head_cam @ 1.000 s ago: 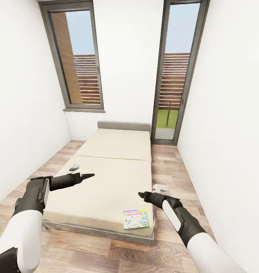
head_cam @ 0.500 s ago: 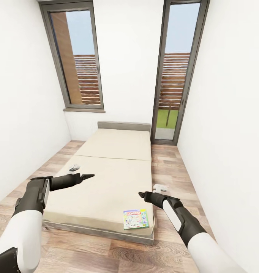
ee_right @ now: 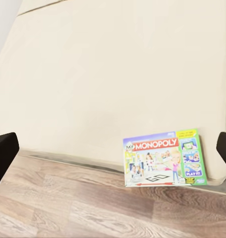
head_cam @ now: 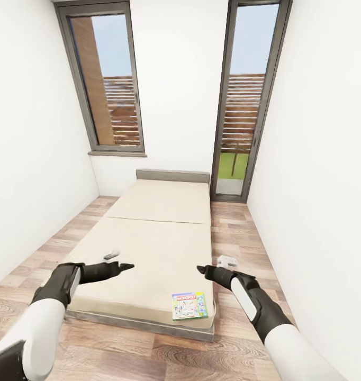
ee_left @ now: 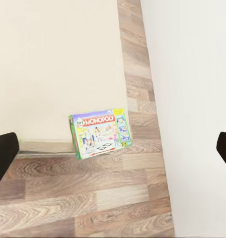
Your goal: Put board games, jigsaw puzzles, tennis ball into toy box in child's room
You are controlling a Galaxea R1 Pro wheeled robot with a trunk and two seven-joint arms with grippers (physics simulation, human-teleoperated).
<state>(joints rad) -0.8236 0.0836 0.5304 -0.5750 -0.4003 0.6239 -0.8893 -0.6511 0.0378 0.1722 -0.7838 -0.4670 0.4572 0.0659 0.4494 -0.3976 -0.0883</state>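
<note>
A green-blue Monopoly board game [head_cam: 189, 306] lies flat on the near right corner of the bed [head_cam: 158, 227], close to the mattress edge. It is also seen as the Monopoly box [ee_left: 100, 134] in the left wrist view and the Monopoly box [ee_right: 164, 157] in the right wrist view. My left gripper [head_cam: 123, 265] hovers over the foot of the mattress, left of the box. Its fingers [ee_left: 2, 154] are wide apart with nothing between them. My right gripper [head_cam: 208, 271] hangs above and beyond the box, open, its fingers [ee_right: 3, 150] empty. The toy box, table, jigsaw puzzles and tennis ball are out of view.
White walls close in on both sides, with strips of wood-plank floor [head_cam: 238, 248] between them and the bed. Two tall grey-framed windows [head_cam: 109, 84] stand behind the grey headboard [head_cam: 172, 175].
My left arm has dropped lower and come nearer the foot of the bed. The right gripper has barely shifted. The box and the view are unchanged.
</note>
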